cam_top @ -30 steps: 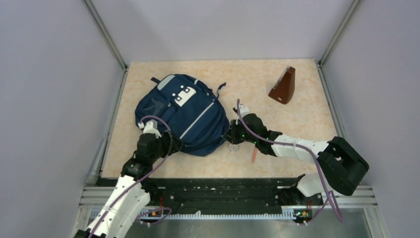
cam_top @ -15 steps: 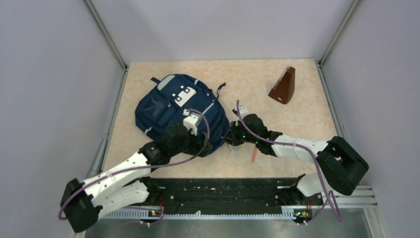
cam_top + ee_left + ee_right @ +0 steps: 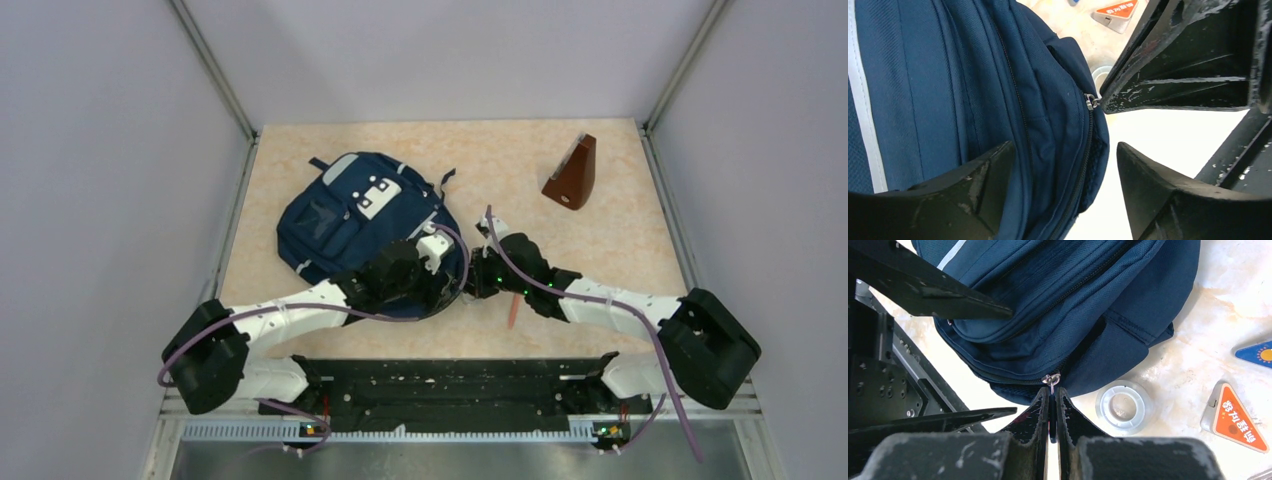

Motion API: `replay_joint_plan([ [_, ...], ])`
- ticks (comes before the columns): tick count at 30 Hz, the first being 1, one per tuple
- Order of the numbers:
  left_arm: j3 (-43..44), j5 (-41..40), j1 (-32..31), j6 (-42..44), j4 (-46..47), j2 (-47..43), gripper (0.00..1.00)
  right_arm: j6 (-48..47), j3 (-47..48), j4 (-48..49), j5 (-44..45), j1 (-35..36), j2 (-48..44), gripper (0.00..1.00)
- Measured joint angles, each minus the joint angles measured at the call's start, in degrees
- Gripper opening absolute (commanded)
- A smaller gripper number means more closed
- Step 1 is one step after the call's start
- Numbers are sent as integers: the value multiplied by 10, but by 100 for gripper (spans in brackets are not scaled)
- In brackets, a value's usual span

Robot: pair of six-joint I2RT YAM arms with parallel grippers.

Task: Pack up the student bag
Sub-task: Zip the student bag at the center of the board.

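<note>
Under both wrists, student bag (image 3: 350,215) near edge hid; navy, grey stripe; R gripper (image 3: 1053,407) pinches zip pull (image 3: 1051,379), L gripper (image 3: 1063,150) agape.

Toward the counter's near edge you see an orange triangular tag (image 3: 1232,421) printed with white characters, too blurred to read. The blue triangular tag (image 3: 1259,354) beside it bears a yellow round sign. The student bag (image 3: 340,225) carries a white patch (image 3: 376,195) with dark marks, illegible.
</note>
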Motion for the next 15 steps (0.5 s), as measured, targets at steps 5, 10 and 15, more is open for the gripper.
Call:
replay_joint_plan([
  [5,8,5,0,17,8,31,65,0,0,-7,1,0,-3,0],
  [10,15,5,-3,21,13,56,59,0,0,-13,4,0,-3,0],
  [15,15,-8,-5,15,37,78,24,0,0,-17,17,0,-3,0],
])
